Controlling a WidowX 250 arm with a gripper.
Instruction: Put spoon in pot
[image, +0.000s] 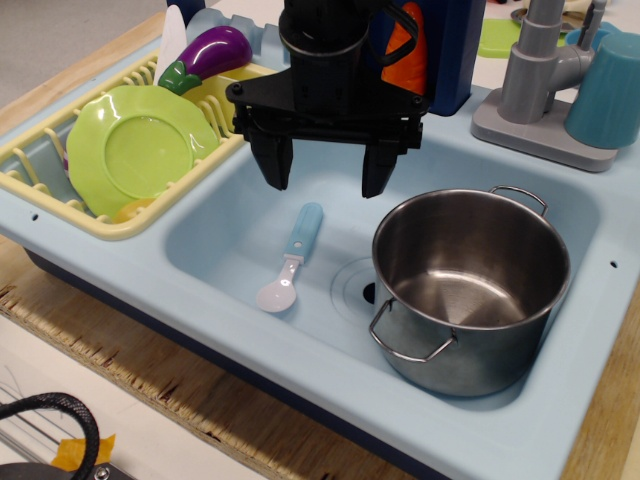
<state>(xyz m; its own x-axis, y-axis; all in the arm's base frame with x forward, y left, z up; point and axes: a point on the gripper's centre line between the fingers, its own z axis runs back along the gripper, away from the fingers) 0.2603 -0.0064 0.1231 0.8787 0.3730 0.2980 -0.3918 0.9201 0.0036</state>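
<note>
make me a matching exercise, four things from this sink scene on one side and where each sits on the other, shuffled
Things:
1. spoon
2. pot
3. green plate
4. gripper

Places:
A. propped in the yellow dish rack
B. hanging open above the sink basin
C. lying flat on the basin floor, left of the drain
D. standing upright at the basin's right side

Pairs: 1-C, 2-D, 3-A, 4-B

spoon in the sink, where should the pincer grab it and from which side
Grip the spoon by its light blue handle, coming straight down from above. It lies flat on the sink floor with open space on both long sides of the handle, while the white bowl end is wide and shallow. The open pincer hangs just above, so probably turn its fingers across the handle.
</note>
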